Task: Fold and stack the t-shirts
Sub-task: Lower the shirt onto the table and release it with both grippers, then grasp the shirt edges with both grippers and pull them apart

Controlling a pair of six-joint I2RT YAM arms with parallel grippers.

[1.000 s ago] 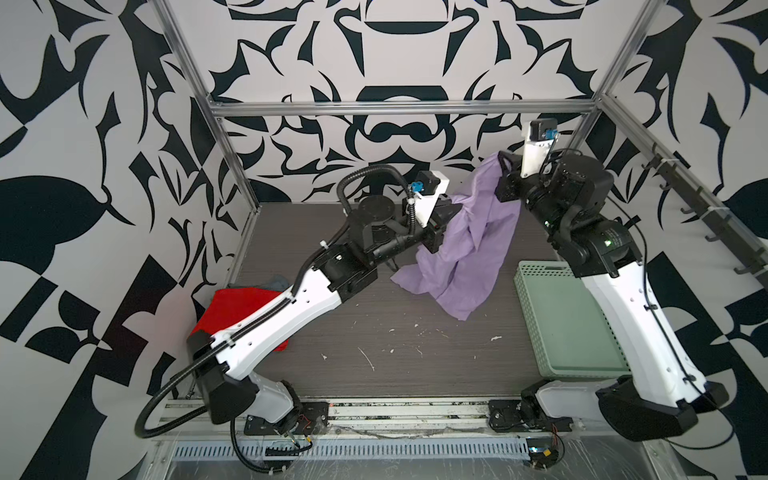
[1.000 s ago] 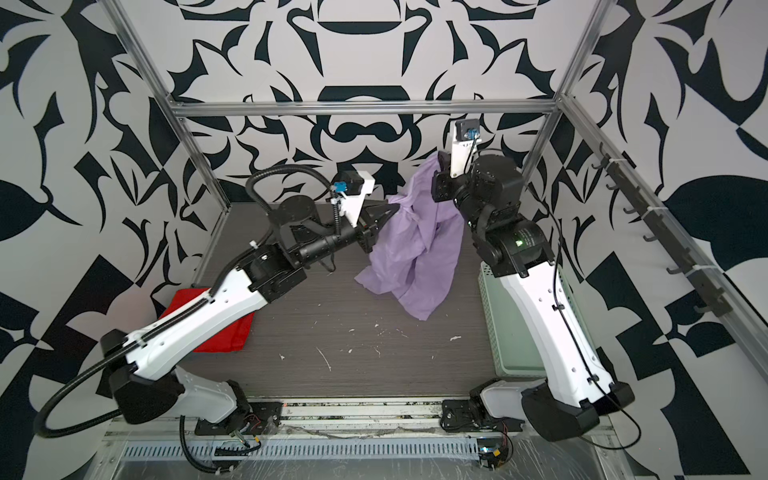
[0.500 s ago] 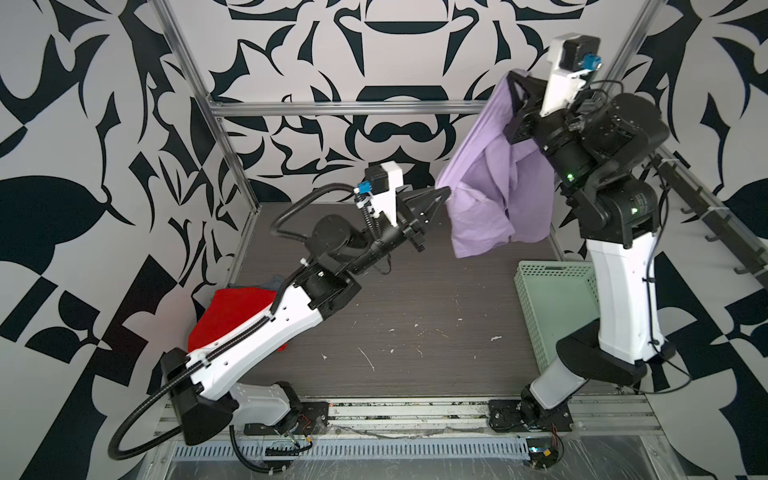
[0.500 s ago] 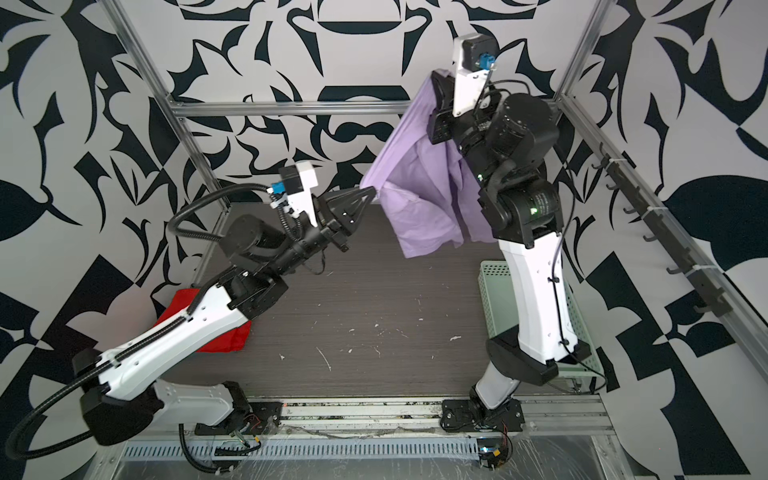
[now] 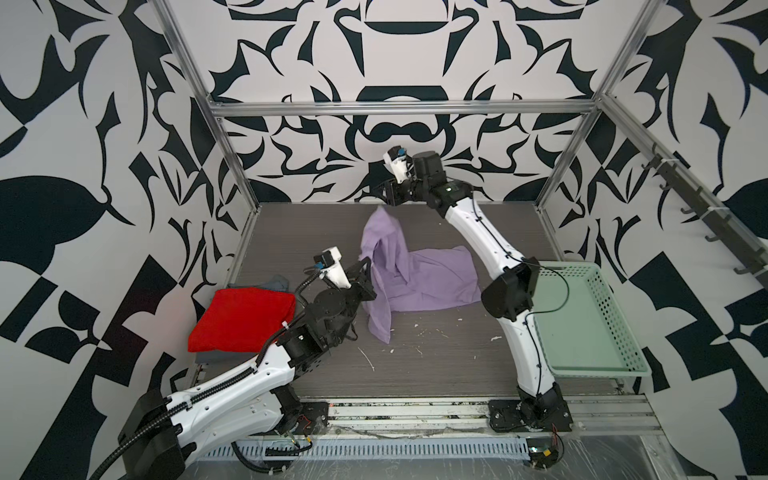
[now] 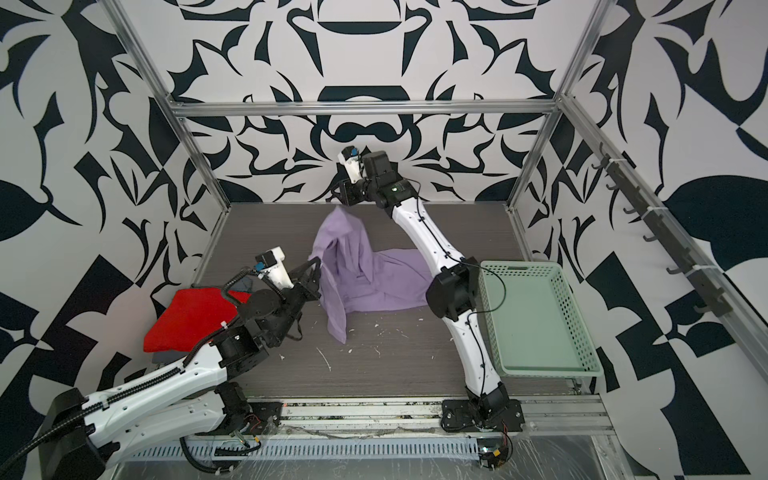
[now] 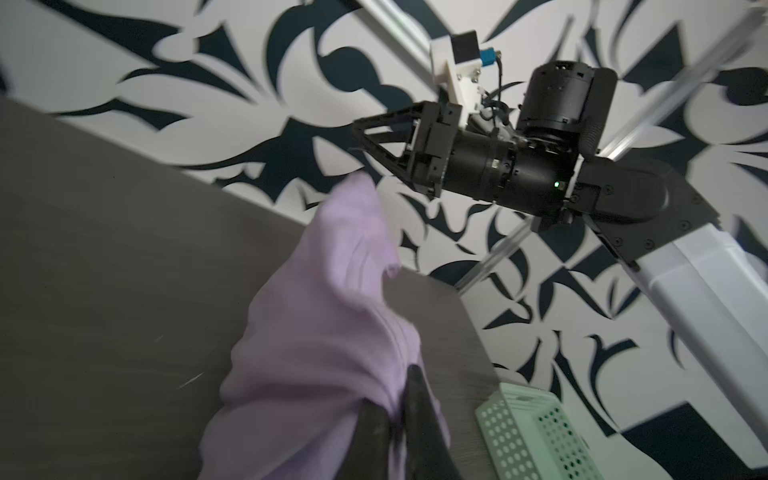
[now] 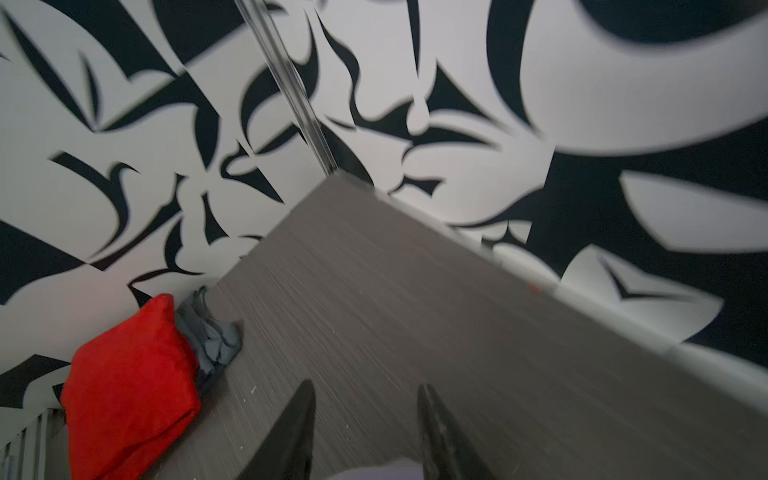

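The lavender shirt (image 5: 415, 274) has dropped from mid-air onto the table (image 5: 436, 374). The right gripper (image 5: 385, 196) now gapes empty above it, while the left gripper (image 5: 366, 266) pinches its edge. The red shirt (image 5: 241, 318) lies folded on the grey-blue shirt (image 8: 210, 332); lavender is still unfolded.

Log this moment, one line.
left gripper: shut on purple t-shirt | right gripper: open, empty | red t-shirt: folded, atop grey-blue t-shirt | basket: empty

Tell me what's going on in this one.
The left gripper is shut on an edge of the lavender t-shirt, which lies half spread, half bunched up on the table. The right gripper is open and empty, up near the shirt's raised far corner. The red t-shirt sits folded on the grey-blue t-shirt at the table's left edge. The green basket stands on the right.
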